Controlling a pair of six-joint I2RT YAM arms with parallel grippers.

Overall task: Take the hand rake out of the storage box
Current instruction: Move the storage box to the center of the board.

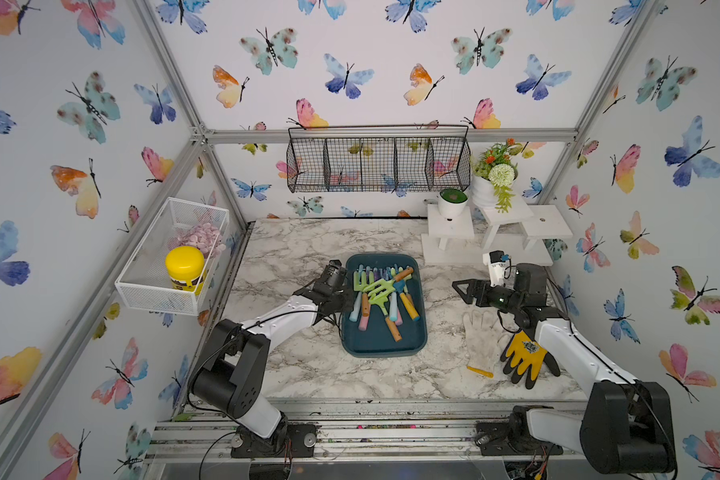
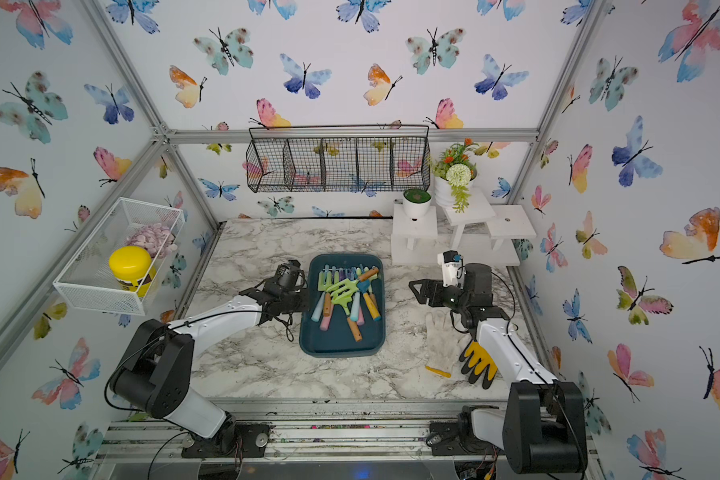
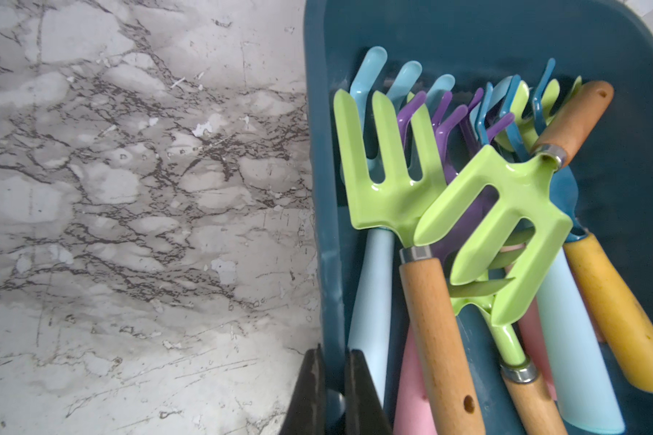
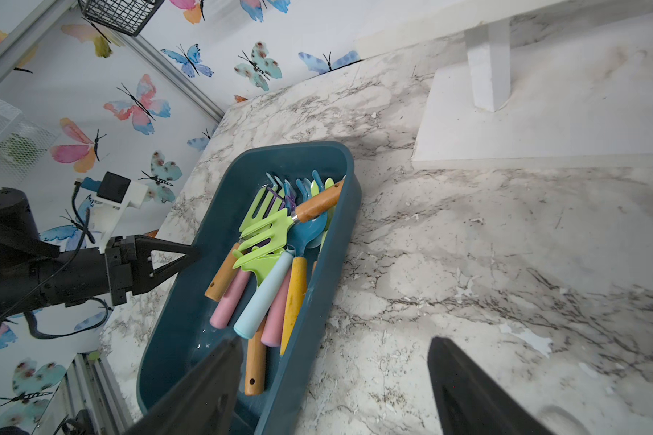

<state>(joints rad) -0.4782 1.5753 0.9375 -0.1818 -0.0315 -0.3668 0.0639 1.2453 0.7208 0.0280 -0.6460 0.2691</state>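
On storage box (image 3: 318,150) rim, left claw (image 3: 335,354)

In both top views, looking down from high in front, storage box (image 1: 375,340) at mid-frame. From the wrists, close in on that same box.

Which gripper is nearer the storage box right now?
Left. The left gripper is clamped on the rim of the storage box; the right gripper hangs open over the marble tabletop, apart from its other side.

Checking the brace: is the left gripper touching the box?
Touching. Left wrist view: the left gripper pinches the wall of the box between its jaws.
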